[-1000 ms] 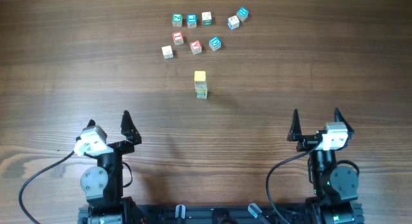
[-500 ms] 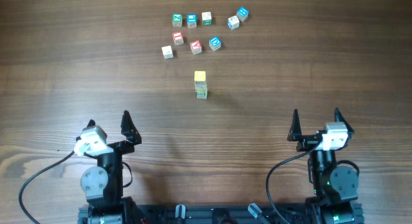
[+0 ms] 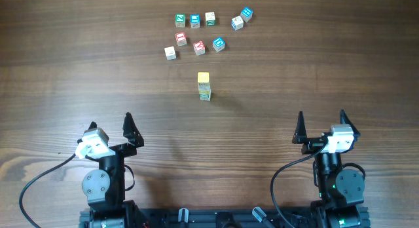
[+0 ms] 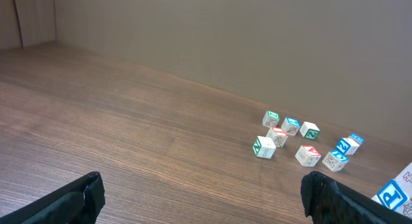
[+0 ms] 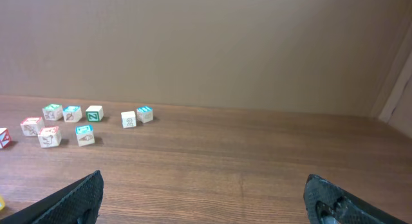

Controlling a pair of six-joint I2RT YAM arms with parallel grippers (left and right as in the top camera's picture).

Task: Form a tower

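The tower is a slim stack of small cubes with a yellow cube on top, standing alone at the table's middle. My left gripper rests near the front left, open and empty, well short of the tower. Front right, my right gripper is likewise open with nothing between its fingers. In the left wrist view the left gripper frames bare wood. The right gripper also shows only bare table between its fingers. A yellow sliver touches that view's left edge.
Several loose letter cubes lie scattered at the back of the table, behind the tower, also seen as loose cubes and loose cubes in the wrist views. A blue-marked cube is cut off at the left wrist view's right edge.
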